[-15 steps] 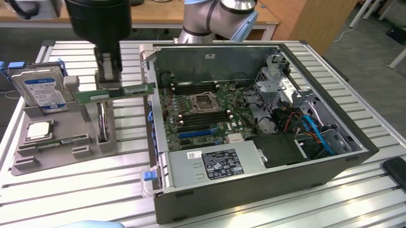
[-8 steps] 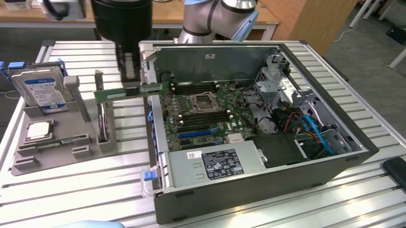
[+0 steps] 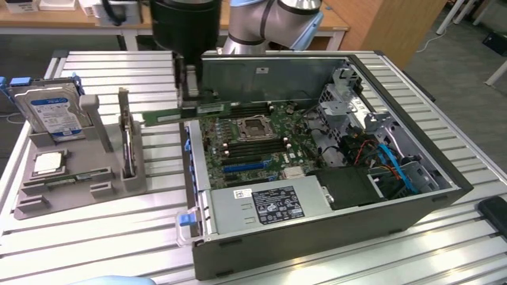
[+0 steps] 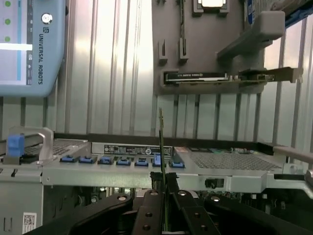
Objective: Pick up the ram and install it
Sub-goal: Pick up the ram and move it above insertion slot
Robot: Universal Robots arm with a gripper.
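The hand (image 3: 190,105) grips the ram (image 3: 162,116) mid-length, level and on edge, likely so its contacts face the motherboard (image 3: 253,145) below the hand in the case (image 3: 317,237).

Exterior view: camera set high, angled down across the slatted counter (image 3: 95,249). Mid distance, with the whole workspace in frame. Open computer case (image 3: 317,243) at centre, grey parts holder (image 3: 32,205) toward the exterior view's left.

Wrist view: camera just behind the end effector (image 4: 163,183), sighting along its fingers. It sits close over the case rim and faces out toward the holder. Ram (image 4: 161,142) seen edge-on.

Shared ground: case rim, counter slats, holder with its upright expansion card (image 4: 195,77), ram.
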